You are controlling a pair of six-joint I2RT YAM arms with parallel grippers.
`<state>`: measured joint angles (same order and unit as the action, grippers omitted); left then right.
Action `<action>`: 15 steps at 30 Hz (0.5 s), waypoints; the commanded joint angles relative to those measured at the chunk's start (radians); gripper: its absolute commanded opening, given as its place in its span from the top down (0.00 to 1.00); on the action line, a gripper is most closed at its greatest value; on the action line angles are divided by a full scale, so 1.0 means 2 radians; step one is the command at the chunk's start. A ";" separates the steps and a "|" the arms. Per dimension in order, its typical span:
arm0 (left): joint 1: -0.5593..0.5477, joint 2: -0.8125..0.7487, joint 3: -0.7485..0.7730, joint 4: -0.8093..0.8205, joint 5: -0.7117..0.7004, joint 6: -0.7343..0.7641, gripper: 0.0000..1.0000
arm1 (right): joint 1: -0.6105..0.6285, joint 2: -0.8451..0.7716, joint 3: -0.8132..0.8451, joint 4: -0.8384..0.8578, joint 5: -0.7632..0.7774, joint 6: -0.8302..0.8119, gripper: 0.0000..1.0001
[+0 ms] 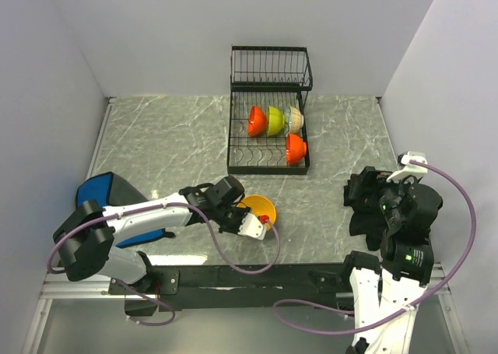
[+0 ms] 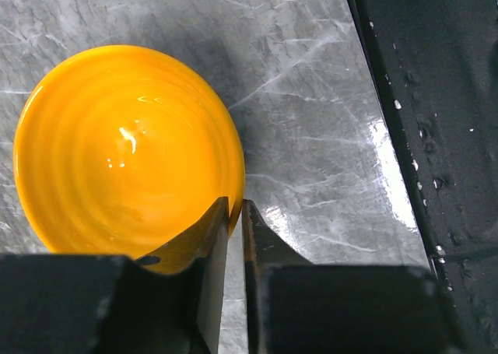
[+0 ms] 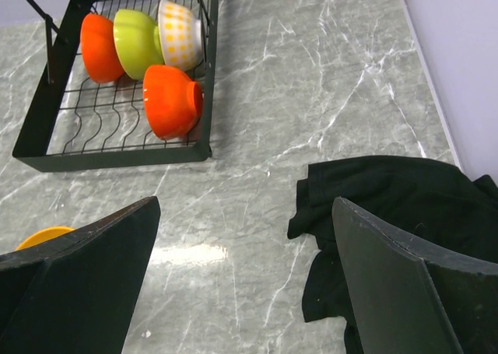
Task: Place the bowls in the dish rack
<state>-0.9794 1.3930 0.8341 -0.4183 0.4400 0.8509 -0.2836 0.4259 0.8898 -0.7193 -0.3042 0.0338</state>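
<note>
The black wire dish rack stands at the back centre. On its lower tier stand a red-orange bowl, a lime green bowl, a cream patterned bowl and a second red-orange bowl. They also show in the right wrist view, with the rack at the upper left. The orange bowl sits open side up on the table, in front of the rack. My left gripper is shut on its near rim. My right gripper is open and empty at the right. No blue bowl shows.
A black cloth lies crumpled on the table under my right gripper and shows in the right wrist view. A blue and black folded thing lies at the left, behind my left arm. The black base rail runs along the near edge.
</note>
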 commanded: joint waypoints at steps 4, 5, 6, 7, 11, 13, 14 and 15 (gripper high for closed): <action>-0.003 0.006 0.041 -0.022 0.019 -0.002 0.91 | 0.003 -0.007 0.001 0.021 0.007 0.007 0.00; -0.003 0.007 0.048 -0.033 0.019 -0.001 0.92 | 0.003 -0.007 0.001 0.021 0.006 0.008 0.00; -0.002 0.008 0.055 -0.039 0.019 -0.001 0.94 | 0.002 -0.007 -0.001 0.023 0.006 0.008 0.00; -0.001 0.008 0.068 -0.043 0.021 -0.004 0.96 | 0.003 -0.007 -0.002 0.024 0.005 0.008 0.00; 0.000 0.010 0.095 -0.060 0.032 -0.017 0.99 | 0.003 -0.004 -0.005 0.033 -0.001 0.011 0.00; 0.000 0.011 0.105 -0.062 0.032 -0.023 0.99 | 0.003 -0.003 -0.008 0.036 -0.004 0.015 0.00; 0.000 0.014 0.108 -0.062 0.033 -0.024 0.99 | 0.003 -0.002 -0.010 0.039 -0.005 0.015 0.00; 0.000 0.015 0.110 -0.062 0.032 -0.024 0.99 | 0.003 0.000 -0.009 0.039 -0.006 0.017 0.00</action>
<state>-0.9794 1.4185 0.9970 -0.5259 0.4625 0.8230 -0.2836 0.4229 0.8799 -0.6945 -0.3035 0.0479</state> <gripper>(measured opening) 0.030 0.996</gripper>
